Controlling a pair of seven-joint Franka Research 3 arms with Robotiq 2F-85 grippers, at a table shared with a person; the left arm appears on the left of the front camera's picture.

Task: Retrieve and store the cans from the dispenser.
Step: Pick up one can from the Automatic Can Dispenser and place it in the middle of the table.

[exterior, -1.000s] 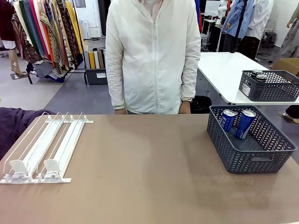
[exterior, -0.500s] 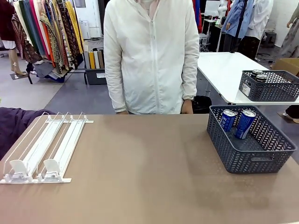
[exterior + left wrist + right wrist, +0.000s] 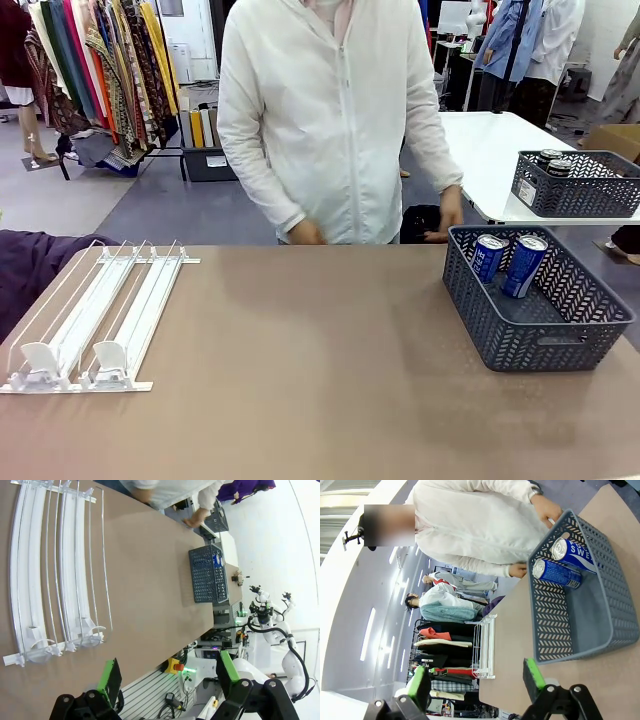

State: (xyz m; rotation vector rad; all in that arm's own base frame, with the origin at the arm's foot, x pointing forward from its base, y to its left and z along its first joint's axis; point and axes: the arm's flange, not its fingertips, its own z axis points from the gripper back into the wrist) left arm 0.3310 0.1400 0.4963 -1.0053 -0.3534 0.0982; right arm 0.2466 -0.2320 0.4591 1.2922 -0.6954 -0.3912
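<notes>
The white dispenser point(image 3: 95, 315) lies flat on the brown table at the left, its pusher tabs at the near end. Two blue cans point(image 3: 488, 257) point(image 3: 525, 265) lean inside the dark grey basket point(image 3: 545, 345) at the right. In the left wrist view my left gripper point(image 3: 169, 672) hangs open short of the dispenser point(image 3: 55, 570), holding nothing. In the right wrist view my right gripper point(image 3: 476, 677) is open, off the basket point(image 3: 555, 630) with the blue cans point(image 3: 557, 572). A person's hand point(image 3: 445, 215) is at the basket's far left corner.
A person in a white jacket point(image 3: 330, 120) stands at the far edge, the other hand point(image 3: 305, 232) just above the table edge. On a white table behind stands a second grey basket point(image 3: 575, 195) with dark cans point(image 3: 552, 160). Clothes racks are at the back left.
The person has leaned and swung one arm out toward the basket's far corner; the other hand has shifted right. Cans, dispenser and basket have not moved.
</notes>
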